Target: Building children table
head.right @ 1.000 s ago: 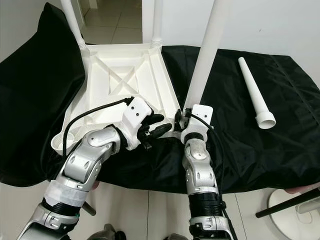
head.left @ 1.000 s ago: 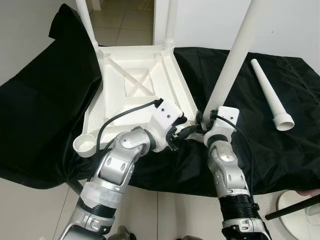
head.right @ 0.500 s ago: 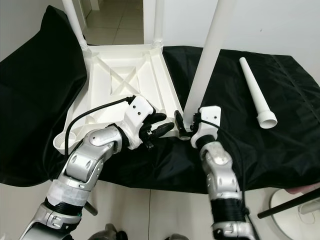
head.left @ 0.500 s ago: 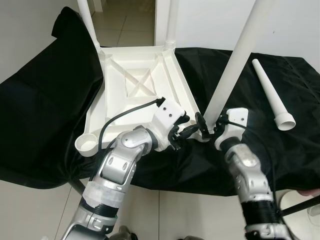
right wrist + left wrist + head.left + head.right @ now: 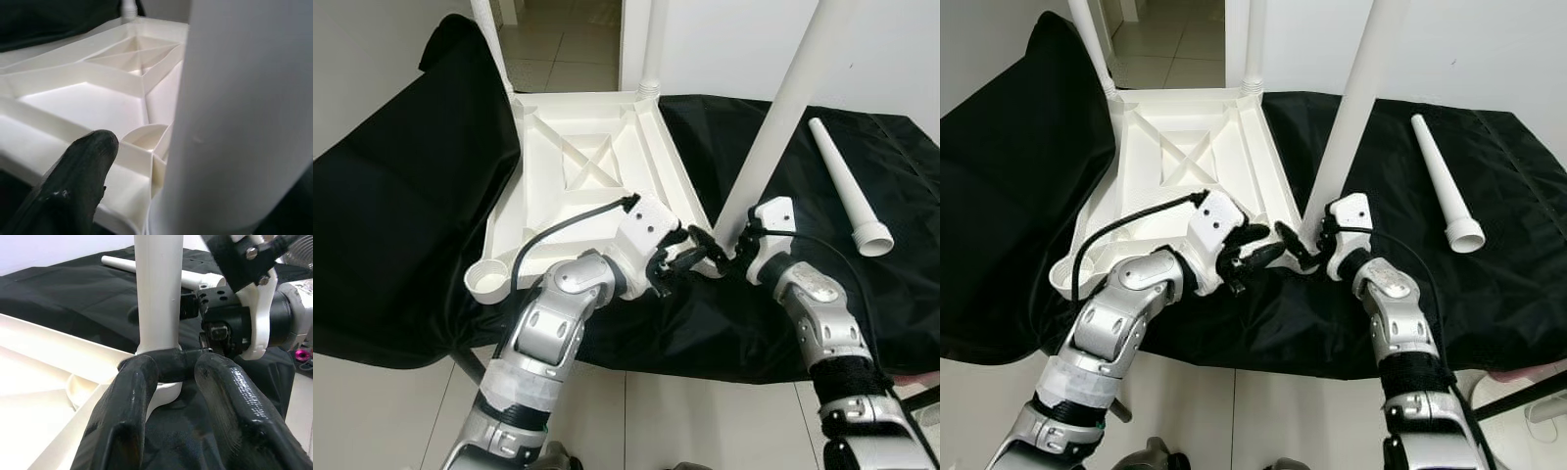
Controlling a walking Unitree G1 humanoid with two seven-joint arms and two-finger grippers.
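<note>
The white children table (image 5: 587,166) lies upside down on a black cloth (image 5: 401,215) in the centre and upper left of the head views, its ribbed underside facing up. Two legs stand in the far corner sockets at the top of the frame: one far left leg (image 5: 491,39) and one far right leg (image 5: 653,44). A third, fitted leg (image 5: 773,127) rises from the near right corner socket, leaning toward the upper right of the frame. The near left socket (image 5: 487,282) is an open ring at the lower left of the table. A loose leg (image 5: 847,186) lies flat on the cloth at the upper right, well apart from the table, wide end toward me.

My left pincer (image 5: 690,257) is at the near right corner of the table, centre of the frame. In the left wrist view its two fingers (image 5: 132,396) are parted, tips reaching the base of the fitted leg at the socket. I cannot tell whether they clamp anything.

My right pincer (image 5: 1291,245) approaches the same corner from the right. In the right wrist view one finger (image 5: 73,181) lies against the table edge just beside the socket, with the fitted leg close alongside. I cannot tell how far this pincer is parted or whether it grips the leg.

A white round base (image 5: 920,392) with a black rod sits on the floor at the lower right of the frame.
</note>
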